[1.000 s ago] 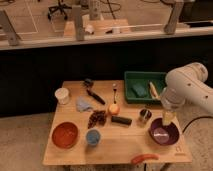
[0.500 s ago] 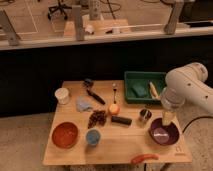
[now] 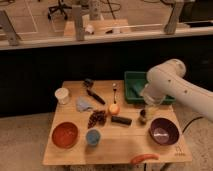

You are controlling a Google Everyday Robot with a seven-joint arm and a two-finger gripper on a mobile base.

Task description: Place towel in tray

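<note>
The towel (image 3: 84,104) is a small crumpled pale blue cloth lying on the left half of the wooden table (image 3: 115,149). The green tray (image 3: 134,85) stands at the table's back right, partly hidden by my white arm (image 3: 167,82). My gripper (image 3: 150,110) hangs below the arm, just in front of the tray's near edge and above the table. It is far to the right of the towel and not touching it.
A white cup (image 3: 62,95), a red bowl (image 3: 65,135), a blue cup (image 3: 93,136), a purple bowl (image 3: 164,131), an orange fruit (image 3: 114,108), a black bar (image 3: 120,120), a dark brush (image 3: 93,93) and a small can (image 3: 142,115) stand on the table. A red item (image 3: 145,158) lies at the front edge.
</note>
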